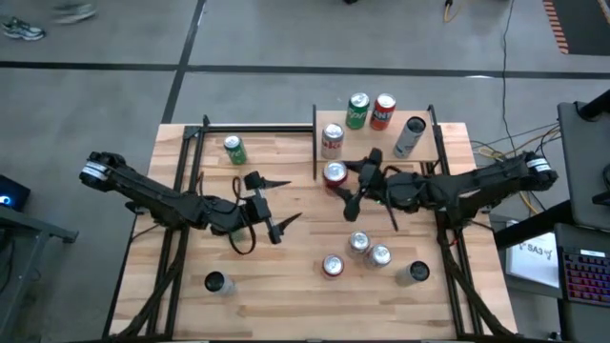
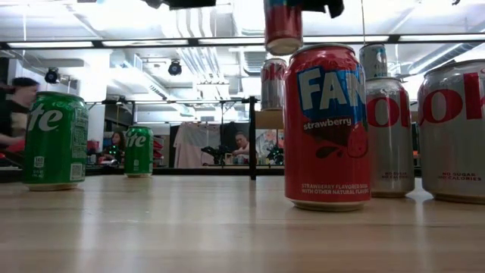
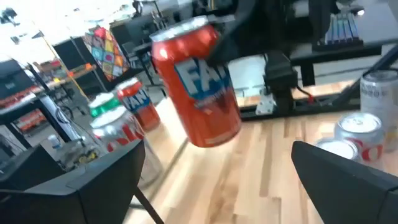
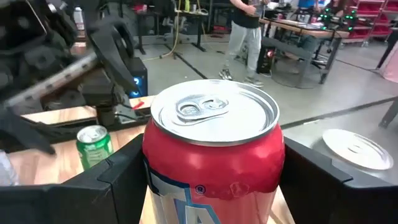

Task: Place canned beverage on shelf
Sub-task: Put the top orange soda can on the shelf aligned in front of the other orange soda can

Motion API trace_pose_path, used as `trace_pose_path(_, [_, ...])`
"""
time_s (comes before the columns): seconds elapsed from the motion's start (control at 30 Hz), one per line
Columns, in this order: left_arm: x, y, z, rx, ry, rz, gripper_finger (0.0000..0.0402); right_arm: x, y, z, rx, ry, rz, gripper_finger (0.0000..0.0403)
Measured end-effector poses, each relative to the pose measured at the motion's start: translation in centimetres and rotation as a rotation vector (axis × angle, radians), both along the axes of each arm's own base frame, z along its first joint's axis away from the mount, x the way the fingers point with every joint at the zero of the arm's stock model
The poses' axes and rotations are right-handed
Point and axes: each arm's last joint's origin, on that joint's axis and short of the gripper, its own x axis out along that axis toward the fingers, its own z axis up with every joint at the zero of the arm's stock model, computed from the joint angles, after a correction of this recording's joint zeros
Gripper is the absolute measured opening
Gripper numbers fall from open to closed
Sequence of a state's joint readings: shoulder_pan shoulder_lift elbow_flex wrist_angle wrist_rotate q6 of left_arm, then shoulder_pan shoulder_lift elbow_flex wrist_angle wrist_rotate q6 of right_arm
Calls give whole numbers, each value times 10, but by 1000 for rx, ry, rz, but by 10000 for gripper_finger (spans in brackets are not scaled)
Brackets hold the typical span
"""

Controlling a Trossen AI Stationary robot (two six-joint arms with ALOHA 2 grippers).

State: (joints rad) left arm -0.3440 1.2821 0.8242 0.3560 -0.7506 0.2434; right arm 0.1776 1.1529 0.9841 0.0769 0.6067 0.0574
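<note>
Right end effector [image 1: 341,188]: grasping a red Fanta can [image 1: 335,173], lifted at the shelf [image 1: 419,152] front edge.
Left end effector [image 1: 270,203]: released, empty, 9 o'clock of the can.

**Cans spread across table and shelf**

The striped wooden table [image 1: 286,295] carries a green can [image 1: 233,150], a dark can [image 1: 215,282] and four more at the near right. The shelf [image 1: 424,157] holds a green can, a red one, two silver ones.
</note>
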Motion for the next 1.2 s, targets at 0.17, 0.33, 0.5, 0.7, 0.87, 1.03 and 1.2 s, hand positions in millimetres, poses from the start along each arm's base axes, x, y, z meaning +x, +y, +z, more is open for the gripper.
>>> trace_pose_path(0.17, [-6,2,6,34,6,-2,385,-19,-10,-3,27,-30,-25,277])
trace_pose_path(0.33, [-10,4,11,60,4,-2,383,-33,-19,-14,65,-71,-87,277])
trace_pose_path(0.5, [-12,5,13,77,6,12,382,-47,-24,-30,75,-81,-225,277])
trace_pose_path(0.7, [-12,6,12,96,21,45,382,-59,-28,-43,90,-92,-350,277])
trace_pose_path(0.87, [-12,6,11,99,23,44,382,-64,-30,-46,82,-107,-447,277])
trace_pose_path(1.03, [-10,6,11,102,28,-4,382,-67,-33,-50,77,-87,-547,277])
trace_pose_path(1.2, [-8,10,11,142,45,-88,382,-67,-39,-54,91,-87,-589,277])
